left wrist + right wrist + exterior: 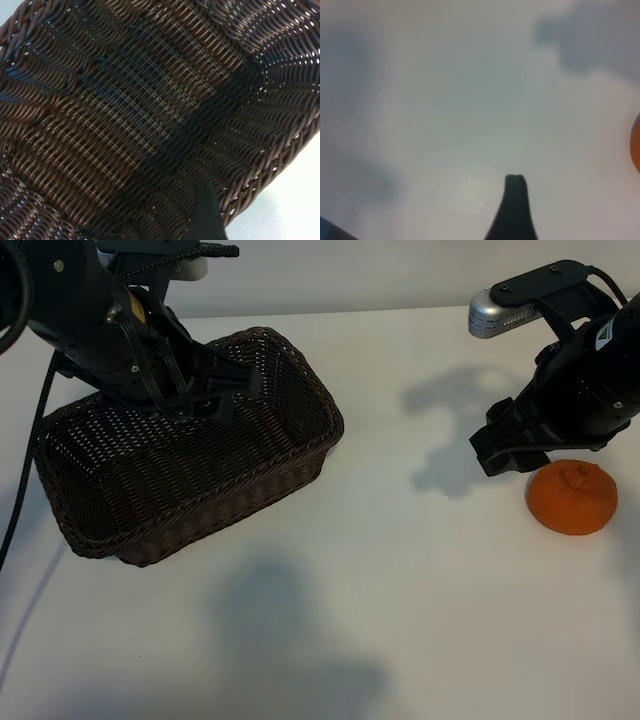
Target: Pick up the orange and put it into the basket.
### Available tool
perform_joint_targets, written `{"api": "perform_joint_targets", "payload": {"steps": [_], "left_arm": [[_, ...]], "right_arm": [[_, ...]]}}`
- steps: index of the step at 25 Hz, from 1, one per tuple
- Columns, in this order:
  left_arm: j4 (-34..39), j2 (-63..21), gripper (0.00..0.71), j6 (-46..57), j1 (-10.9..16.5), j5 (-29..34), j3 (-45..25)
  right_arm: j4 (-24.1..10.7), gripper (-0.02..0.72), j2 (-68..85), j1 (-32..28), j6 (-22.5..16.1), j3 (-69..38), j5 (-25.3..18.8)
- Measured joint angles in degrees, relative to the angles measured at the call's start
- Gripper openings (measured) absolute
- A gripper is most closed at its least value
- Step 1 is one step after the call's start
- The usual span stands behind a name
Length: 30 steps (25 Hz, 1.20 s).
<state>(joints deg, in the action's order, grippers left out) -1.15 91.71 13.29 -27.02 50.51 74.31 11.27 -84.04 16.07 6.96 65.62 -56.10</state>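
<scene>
The orange (pixel 571 497) lies on the white table at the right, and a sliver of it shows at the edge of the right wrist view (pixel 637 150). My right gripper (pixel 508 448) hangs open just to its left and slightly behind it, apart from it; one dark finger (pixel 516 202) shows over bare table. The dark brown wicker basket (pixel 300 455) stands at the left. My left gripper (pixel 218 392) is open over the basket's far side with nothing in it. One of its fingers (pixel 206 215) hangs well above the inner wall and the braided rim (pixel 260 175).
White table (pixel 400 580) stretches between the basket and the orange and along the front. A black cable (pixel 22 490) hangs down at the far left beside the basket. A silver camera housing (pixel 495 315) juts out from the right arm.
</scene>
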Motion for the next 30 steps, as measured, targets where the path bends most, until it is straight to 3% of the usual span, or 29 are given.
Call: {"api": "perform_joint_targets", "payload": {"steps": [24, 30], "left_arm": [[0.00, 0.00, 0.552, -0.19, 0.00, 0.00, 0.00], [0.00, 0.00, 0.552, -0.19, 0.00, -3.21, 0.00]], "right_arm": [[-0.04, 0.583, 0.00, 0.00, 0.00, 0.00, 0.00], [-0.04, 0.583, 0.00, 0.00, 0.00, 0.00, 0.00]]}}
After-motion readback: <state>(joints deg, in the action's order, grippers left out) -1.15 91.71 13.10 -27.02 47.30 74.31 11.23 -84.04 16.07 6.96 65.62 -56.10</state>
